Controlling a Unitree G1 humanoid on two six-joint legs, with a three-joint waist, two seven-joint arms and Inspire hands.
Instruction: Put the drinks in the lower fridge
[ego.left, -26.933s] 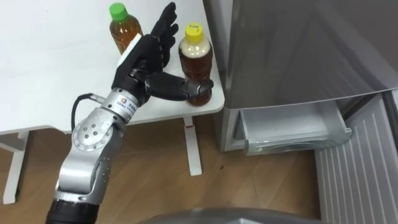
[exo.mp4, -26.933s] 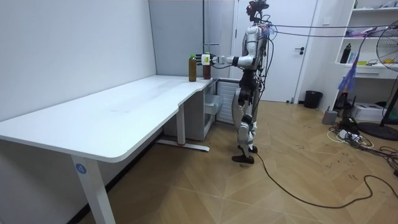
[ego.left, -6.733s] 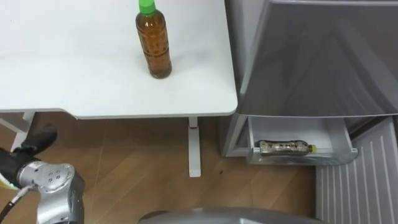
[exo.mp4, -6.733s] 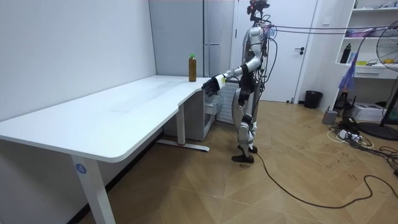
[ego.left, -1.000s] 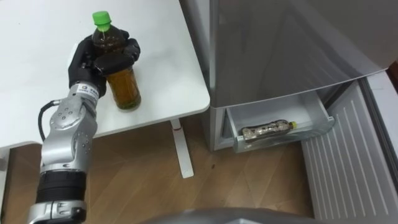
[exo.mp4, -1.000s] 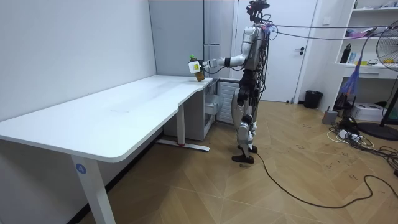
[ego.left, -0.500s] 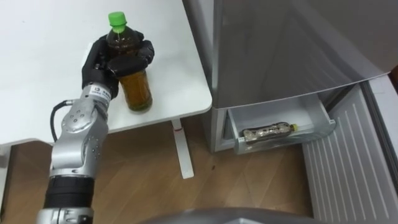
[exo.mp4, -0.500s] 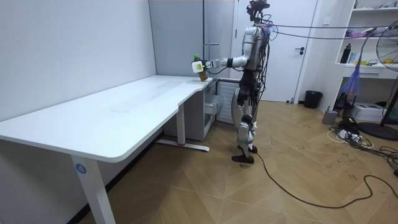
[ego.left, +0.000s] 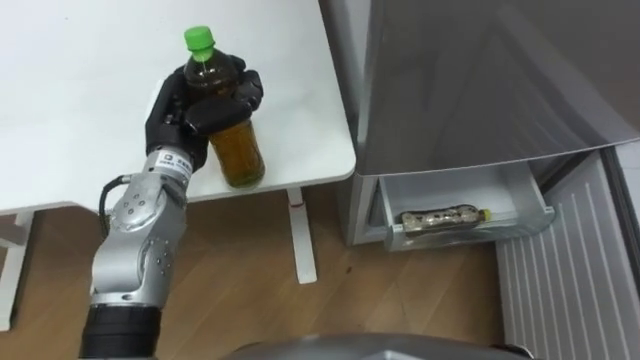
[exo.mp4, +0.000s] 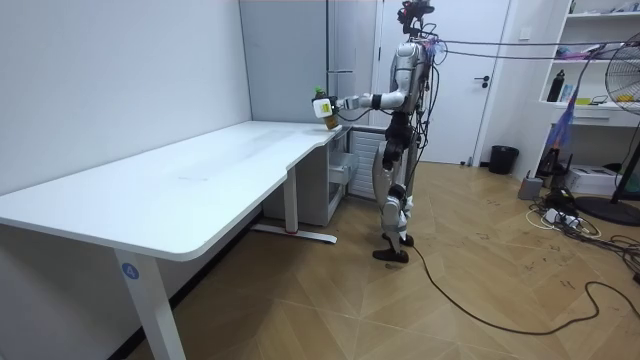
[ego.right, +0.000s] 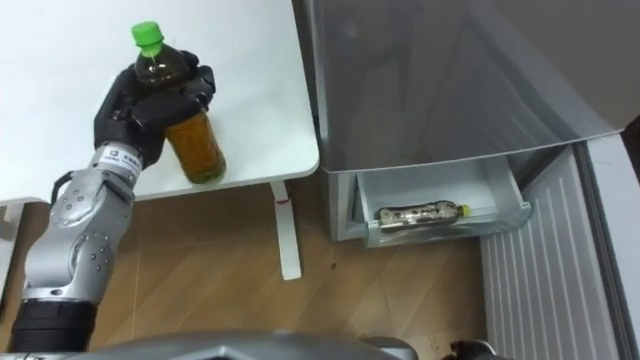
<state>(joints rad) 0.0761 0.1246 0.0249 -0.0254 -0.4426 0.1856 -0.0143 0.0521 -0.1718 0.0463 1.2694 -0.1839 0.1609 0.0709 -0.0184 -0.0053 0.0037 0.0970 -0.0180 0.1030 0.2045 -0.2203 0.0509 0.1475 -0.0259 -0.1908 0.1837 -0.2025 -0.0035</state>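
View from the left eye: left hand, fingers and thumb curled round the shoulder of a green-capped bottle at the near corner of the white table. A second bottle lies on its side in the open lower fridge drawer. Right eye view: same arrangement. Room view: robot stands beside the table's end, left arm outstretched, bottle in hand.

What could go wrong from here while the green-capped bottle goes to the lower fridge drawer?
The left hand grips the green-capped bottle high, near its shoulder, so the body might swing or slip. The open drawer already holds a yellow-capped bottle lying on its side; the second could land on it or strike the front wall.
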